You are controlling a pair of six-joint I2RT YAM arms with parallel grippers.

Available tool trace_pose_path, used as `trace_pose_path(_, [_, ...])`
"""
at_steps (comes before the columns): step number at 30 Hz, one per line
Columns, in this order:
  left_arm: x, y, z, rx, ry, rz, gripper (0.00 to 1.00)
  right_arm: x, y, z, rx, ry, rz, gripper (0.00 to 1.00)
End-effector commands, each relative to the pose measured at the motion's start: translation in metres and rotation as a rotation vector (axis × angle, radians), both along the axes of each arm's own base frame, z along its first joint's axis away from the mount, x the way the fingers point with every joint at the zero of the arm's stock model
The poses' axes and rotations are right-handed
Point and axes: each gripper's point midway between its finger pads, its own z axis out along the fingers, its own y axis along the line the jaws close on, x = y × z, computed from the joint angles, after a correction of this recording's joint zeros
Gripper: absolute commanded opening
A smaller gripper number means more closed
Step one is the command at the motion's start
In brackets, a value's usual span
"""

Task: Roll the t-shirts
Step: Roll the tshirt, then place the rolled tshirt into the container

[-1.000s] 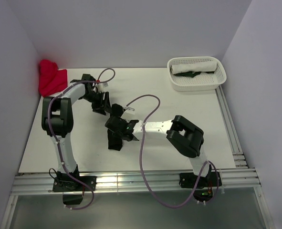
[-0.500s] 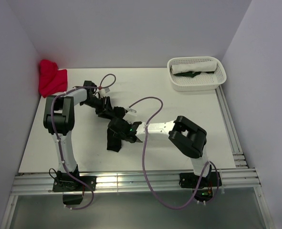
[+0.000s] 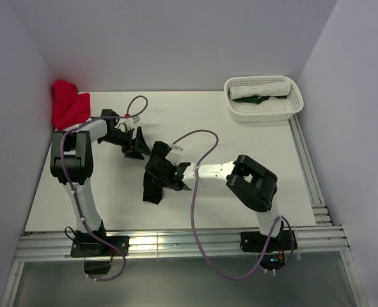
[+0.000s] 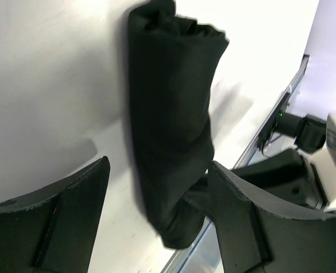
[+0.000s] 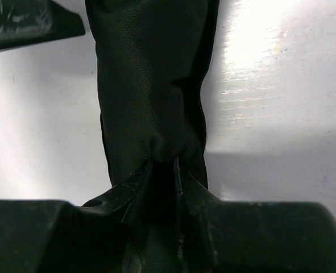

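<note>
A black t-shirt [image 3: 153,190], rolled into a long bundle, lies on the white table [image 3: 240,141] left of centre. My right gripper [image 3: 161,171] is shut on the roll's middle; in the right wrist view its fingers [image 5: 185,182] pinch a fold of the black t-shirt [image 5: 150,74]. My left gripper [image 3: 138,143] stands open just up and left of the roll, holding nothing. The left wrist view has the black t-shirt [image 4: 173,114] lying beyond the left gripper [image 4: 159,166], clear of both fingers. A red t-shirt [image 3: 68,105] is crumpled at the far left corner.
At the back right stands a white perforated basket [image 3: 294,102] holding a rolled white t-shirt [image 3: 260,87] and a dark green one [image 3: 259,99]. Metal rails [image 3: 176,242] run along the near edge and the right side. Walls close in on the left, back and right.
The left gripper came in toward the roll's far end, then drew back a little to the left with its jaws opened wider. The right gripper has kept its grip and barely moved.
</note>
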Motion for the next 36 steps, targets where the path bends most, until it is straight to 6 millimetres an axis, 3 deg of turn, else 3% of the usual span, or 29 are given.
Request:
trace_pose_path(1, [-0.014,0.0,0.012,-0.056,-0.042,-0.083,0.75,-0.016,-0.02,-0.023,-0.092,0.08,0.025,0.24])
trace_pose_path(6, [-0.024,-0.001,-0.015,-0.069,0.012,-0.104,0.74,-0.015,-0.018,-0.022,-0.091,0.078,0.031,0.24])
trace_pose_path(12, [-0.016,-0.006,-0.033,-0.07,0.039,-0.095,0.7,-0.014,-0.017,-0.019,-0.088,0.076,0.032,0.24])
trace_pose_path(18, [-0.018,-0.023,-0.037,-0.053,0.044,-0.131,0.68,-0.013,-0.017,-0.018,-0.09,0.073,0.034,0.25])
trace_pose_path(22, [-0.016,-0.034,-0.038,-0.039,0.049,-0.143,0.62,-0.012,-0.016,-0.016,-0.09,0.071,0.038,0.25])
trace_pose_path(25, [-0.014,-0.037,-0.039,-0.03,0.054,-0.141,0.48,-0.009,-0.017,-0.014,-0.09,0.066,0.037,0.29])
trace_pose_path(26, [-0.012,-0.038,-0.038,-0.029,0.053,-0.143,0.32,-0.009,-0.017,-0.013,-0.088,0.066,0.037,0.34])
trace_pose_path(29, [-0.011,-0.039,-0.037,-0.029,0.063,-0.146,0.14,-0.005,-0.018,-0.007,-0.081,0.054,0.032,0.5])
trace_pose_path(32, [-0.009,-0.039,-0.036,-0.026,0.059,-0.153,0.02,-0.002,-0.023,0.003,-0.072,0.034,0.014,0.58])
trace_pose_path(35, [-0.01,-0.039,-0.034,-0.033,0.068,-0.163,0.0,0.0,-0.035,0.015,-0.045,0.006,-0.014,0.66])
trace_pose_path(36, [-0.009,-0.04,-0.033,-0.038,0.067,-0.164,0.0,0.005,-0.032,0.032,0.02,-0.026,-0.028,0.68])
